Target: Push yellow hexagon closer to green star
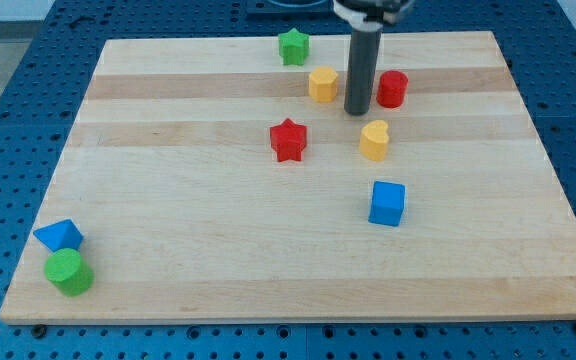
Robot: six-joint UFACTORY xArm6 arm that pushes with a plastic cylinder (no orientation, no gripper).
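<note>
The yellow hexagon (pixel 322 84) sits near the view's top centre on the wooden board (pixel 268 250). The green star (pixel 293 46) lies up and to its left, close to the board's top edge, a small gap apart. My tip (pixel 357 110) rests on the board just right of the yellow hexagon, between it and the red cylinder (pixel 392 89). The tip is close to the hexagon but I cannot tell if it touches.
A yellow heart (pixel 374 141) lies just below the tip. A red star (pixel 289 140) sits at the centre. A blue cube (pixel 387 203) lies lower right of centre. A blue triangle (pixel 59 236) and a green cylinder (pixel 69 272) sit at the bottom left corner.
</note>
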